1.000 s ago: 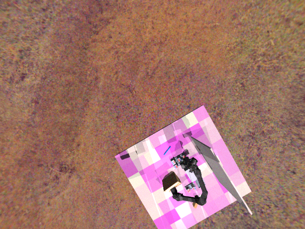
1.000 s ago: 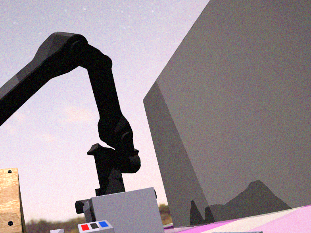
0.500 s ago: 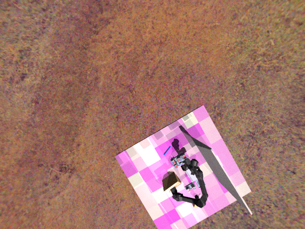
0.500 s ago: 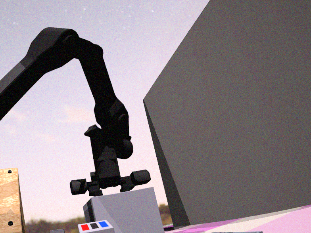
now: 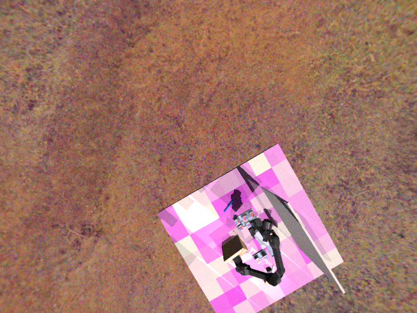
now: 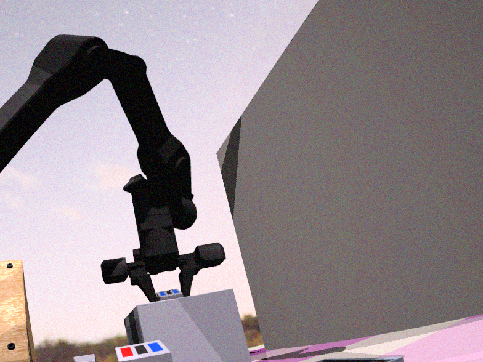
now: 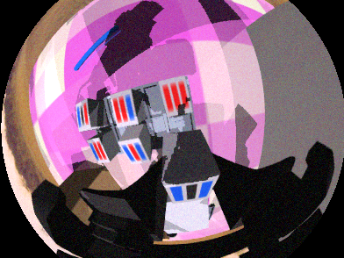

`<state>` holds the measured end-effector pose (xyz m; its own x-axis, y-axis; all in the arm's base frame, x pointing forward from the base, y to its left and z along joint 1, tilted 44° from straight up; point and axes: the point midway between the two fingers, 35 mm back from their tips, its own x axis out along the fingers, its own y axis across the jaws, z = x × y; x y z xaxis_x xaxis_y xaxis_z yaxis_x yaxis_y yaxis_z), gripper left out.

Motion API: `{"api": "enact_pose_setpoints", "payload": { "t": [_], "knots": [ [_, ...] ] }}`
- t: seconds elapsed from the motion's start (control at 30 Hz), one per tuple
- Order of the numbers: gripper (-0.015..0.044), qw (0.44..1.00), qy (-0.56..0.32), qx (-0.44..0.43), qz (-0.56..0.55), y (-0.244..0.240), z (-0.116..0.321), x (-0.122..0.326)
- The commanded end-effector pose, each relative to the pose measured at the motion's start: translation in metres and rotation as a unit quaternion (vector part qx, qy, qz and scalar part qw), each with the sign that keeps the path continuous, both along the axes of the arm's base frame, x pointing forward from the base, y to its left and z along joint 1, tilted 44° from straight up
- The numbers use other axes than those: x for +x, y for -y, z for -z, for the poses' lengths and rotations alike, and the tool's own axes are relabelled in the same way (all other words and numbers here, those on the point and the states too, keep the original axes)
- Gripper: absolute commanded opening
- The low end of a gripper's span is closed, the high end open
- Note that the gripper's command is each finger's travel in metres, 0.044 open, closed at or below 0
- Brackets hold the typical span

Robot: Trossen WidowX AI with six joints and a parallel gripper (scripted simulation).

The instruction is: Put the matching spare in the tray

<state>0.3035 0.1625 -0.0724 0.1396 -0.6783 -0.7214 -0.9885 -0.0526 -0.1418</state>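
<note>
My gripper (image 5: 255,226) (image 6: 170,297) (image 7: 184,156) is shut on a spare with a blue-black-blue label (image 6: 169,292) (image 7: 191,191). The spare's dark body shows between the fingers in the wrist view. In the exterior view it shows above the top edge of a large light-grey block (image 6: 198,323). Several other spares stand in the rack beyond the gripper, among them a red-red-red one (image 7: 171,98), a red-red-blue one (image 7: 123,109) and a blue-red-blue one (image 7: 135,150). I cannot tell for sure which thing is the mounted unit or the tray, and no code on a unit's back is readable.
A tall grey panel (image 5: 296,232) (image 6: 362,175) (image 7: 298,88) stands to the right of the arm. A wooden box (image 5: 234,248) (image 6: 11,303) stands on the other side. A red-black-blue label (image 6: 141,349) shows low in the exterior view. A blue stick (image 5: 227,206) (image 7: 89,53) lies beyond the rack.
</note>
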Motion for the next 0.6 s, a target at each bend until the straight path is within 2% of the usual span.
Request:
{"api": "enact_pose_setpoints", "payload": {
  "t": [0.0,0.57],
  "knots": [
    [0.0,1.0,0.004,0.005,0.001,-0.003,-0.003,0.001],
    [0.0,1.0,0.003,0.006,0.001,-0.051,-0.05,-0.005]
  ]
}}
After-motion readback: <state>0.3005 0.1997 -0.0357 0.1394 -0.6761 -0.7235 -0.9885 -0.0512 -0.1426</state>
